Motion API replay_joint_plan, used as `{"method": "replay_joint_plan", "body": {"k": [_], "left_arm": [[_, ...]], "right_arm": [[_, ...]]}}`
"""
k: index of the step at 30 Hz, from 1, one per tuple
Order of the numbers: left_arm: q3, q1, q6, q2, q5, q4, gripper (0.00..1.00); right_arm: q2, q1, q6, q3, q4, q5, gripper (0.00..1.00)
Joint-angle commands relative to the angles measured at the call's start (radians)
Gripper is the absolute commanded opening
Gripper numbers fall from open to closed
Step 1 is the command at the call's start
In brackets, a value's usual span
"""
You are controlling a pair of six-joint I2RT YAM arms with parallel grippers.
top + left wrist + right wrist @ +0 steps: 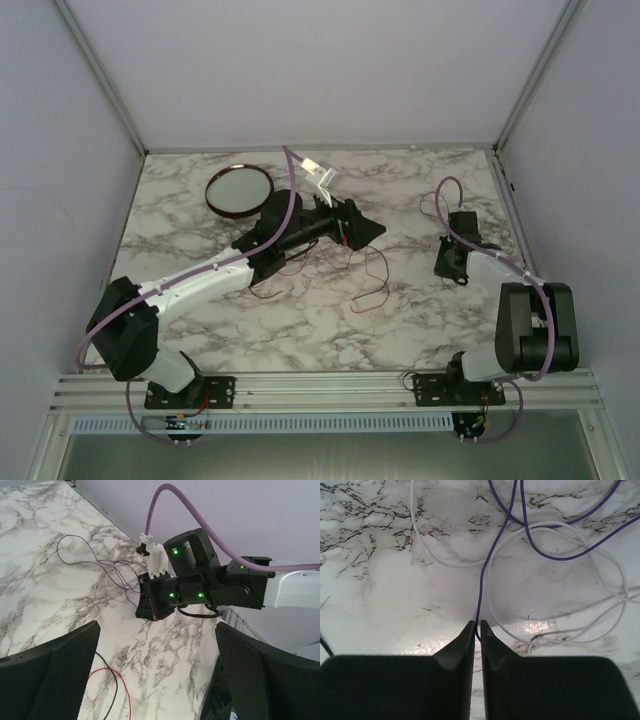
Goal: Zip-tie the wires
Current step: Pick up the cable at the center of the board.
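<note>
Wires [370, 285]: hair-thin, limp, strewn in open loops and crossings over the middle of the marble table [300, 335], flat on its surface. Dark red and black as seen from above, spreading just beneath and on the near side of the left gripper [362, 228].

More colours at closer range. In the right wrist view, a purple strand [480, 597] running straight down into the slit between the tips of the right gripper [479, 628]. Fingers there nearly shut but not pinching that strand. More purple curving across the top of that view, and white strands [413, 510] looping wide to either side, all lying on the marble.

In the left wrist view, a crossing bunch of purple and white [120, 577] just beside the right arm's black gripper head, and a red and black pair [116, 678] trailing over the marble between the left arm's fingers [60, 670]. Those fingers spread wide apart, one at each lower corner of the view.

Round dark-rimmed dish [209, 192] at the far left of the table, near the left arm's wrist and well apart from the wire loops. Only a pale, flat inner face showing inside it.
</note>
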Motion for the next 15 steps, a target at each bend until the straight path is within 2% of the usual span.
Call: {"method": "replay_joint_plan", "body": {"k": [1, 8, 15], "left_arm": [[0.031, -0.003, 0.024, 0.013, 0.023, -0.011, 1.0], [0.034, -0.011, 0.046, 0.028, 0.041, -0.015, 1.0], [0.059, -0.064, 0.06, 0.13, 0.046, 0.056, 1.0]], "right_arm": [[-0.03, 0.008, 0.002, 0.007, 0.014, -0.011, 0.04], [-0.156, 0.008, 0.009, 0.091, -0.072, -0.002, 0.0], [-0.31, 0.008, 0.096, 0.154, -0.045, -0.08, 0.0]]}}
